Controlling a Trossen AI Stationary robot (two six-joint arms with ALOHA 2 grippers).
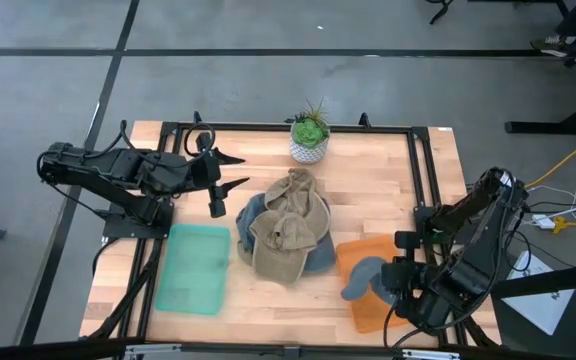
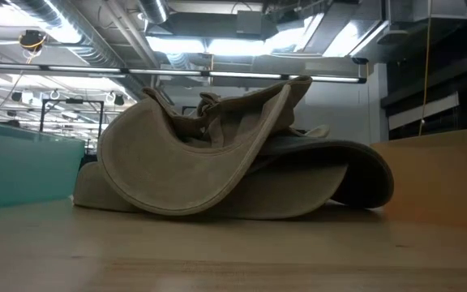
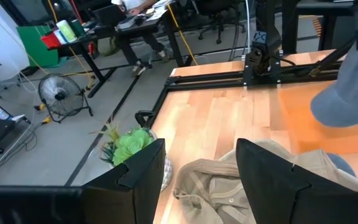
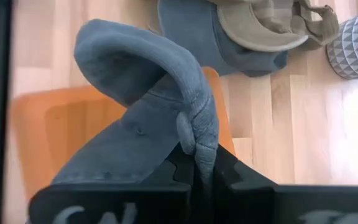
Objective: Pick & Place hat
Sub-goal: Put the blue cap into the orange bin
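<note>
- Right gripper [image 4: 197,168] pinches a blue-grey hat [image 1: 364,277] over the orange tray [image 1: 368,312], near the table's edge.
- Left gripper [image 1: 230,172] gapes above bare wood beside the hat pile [image 1: 286,235].
- Pile's lower hats mostly hidden, perhaps two.

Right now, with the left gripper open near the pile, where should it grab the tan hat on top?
Probably the soft cloth of the tan hat nearest the left gripper, coming down from above on the plant side. That cloth sits on top of the pile, so open fingers could close on it without catching the blue hat underneath.
</note>
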